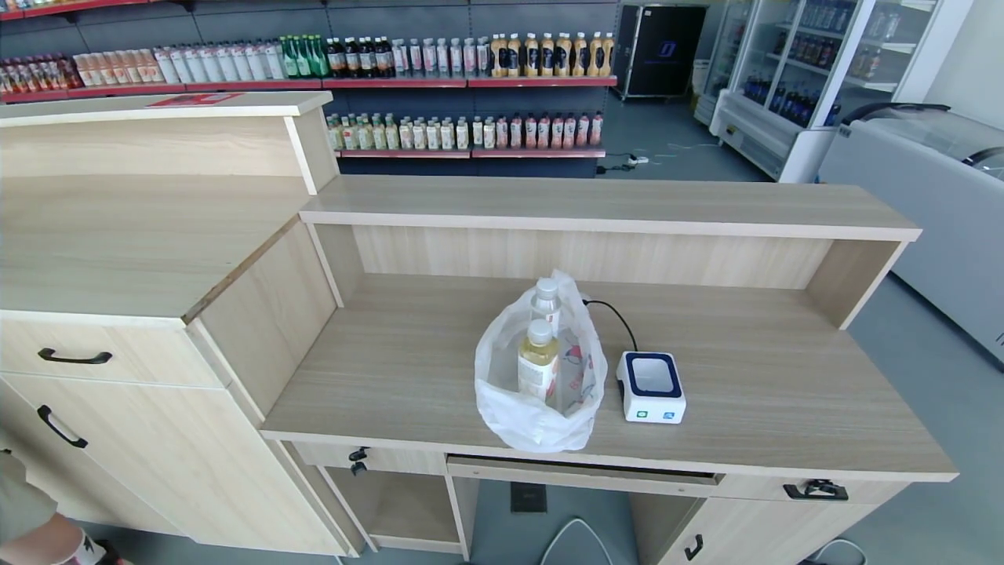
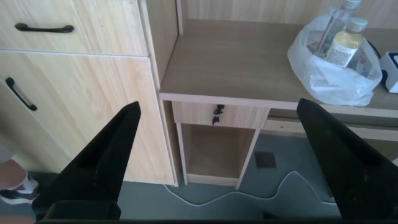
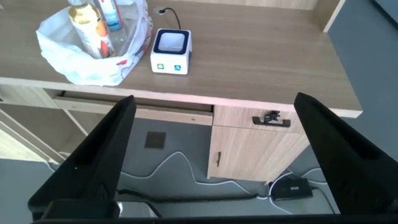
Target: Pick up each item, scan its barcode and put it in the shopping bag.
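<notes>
A white plastic shopping bag (image 1: pixel 540 412) stands open on the wooden counter (image 1: pixel 753 392), holding two upright bottles: a yellow-drink bottle (image 1: pixel 538 362) in front and a clear bottle (image 1: pixel 547 302) behind it. Beside the bag, on its right in the head view, sits the white barcode scanner (image 1: pixel 650 386) with a black cable. The left wrist view shows the bag (image 2: pixel 333 78) and the yellow bottle (image 2: pixel 346 42); the right wrist view shows the bag (image 3: pixel 81 59) and the scanner (image 3: pixel 170 51). My left gripper (image 2: pixel 217 155) is open, raised in front of the counter's left end. My right gripper (image 3: pixel 214 158) is open, raised in front of the counter's front edge.
A raised shelf (image 1: pixel 612 205) runs along the counter's back. A taller cabinet (image 1: pixel 118 259) with drawers stands at the left. A keyboard tray (image 1: pixel 580 471) and a drawer with a black handle (image 1: pixel 816 491) lie under the front edge. Drink racks and coolers line the room behind.
</notes>
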Controlling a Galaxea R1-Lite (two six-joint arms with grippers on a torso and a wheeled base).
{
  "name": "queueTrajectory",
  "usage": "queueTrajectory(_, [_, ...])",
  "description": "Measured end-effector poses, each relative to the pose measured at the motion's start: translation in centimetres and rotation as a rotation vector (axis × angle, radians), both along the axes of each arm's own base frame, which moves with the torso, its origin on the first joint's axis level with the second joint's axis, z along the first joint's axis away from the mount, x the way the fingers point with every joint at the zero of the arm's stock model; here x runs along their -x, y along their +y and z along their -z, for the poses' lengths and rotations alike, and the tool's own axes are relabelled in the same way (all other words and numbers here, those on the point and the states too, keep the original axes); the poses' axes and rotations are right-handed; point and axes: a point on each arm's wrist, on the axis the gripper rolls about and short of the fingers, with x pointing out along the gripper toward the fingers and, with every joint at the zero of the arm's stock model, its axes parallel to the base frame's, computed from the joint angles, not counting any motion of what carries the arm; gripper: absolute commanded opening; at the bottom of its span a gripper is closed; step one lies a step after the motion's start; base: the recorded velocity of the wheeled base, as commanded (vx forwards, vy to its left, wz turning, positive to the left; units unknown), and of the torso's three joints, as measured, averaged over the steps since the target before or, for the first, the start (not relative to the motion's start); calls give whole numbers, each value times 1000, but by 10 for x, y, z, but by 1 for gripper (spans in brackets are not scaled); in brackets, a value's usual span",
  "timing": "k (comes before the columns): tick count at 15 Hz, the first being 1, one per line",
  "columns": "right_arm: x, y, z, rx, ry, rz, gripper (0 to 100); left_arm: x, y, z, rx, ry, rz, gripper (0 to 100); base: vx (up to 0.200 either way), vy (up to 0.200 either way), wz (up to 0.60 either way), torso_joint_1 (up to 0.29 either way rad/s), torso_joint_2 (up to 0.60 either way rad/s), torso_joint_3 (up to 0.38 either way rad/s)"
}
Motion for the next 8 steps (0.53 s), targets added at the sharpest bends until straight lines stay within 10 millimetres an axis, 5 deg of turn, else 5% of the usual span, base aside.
queueTrajectory(8, [5,0,1,-8,-56,-24,100,0,0,0,0,0,0,100,0,0,0,0,0,0])
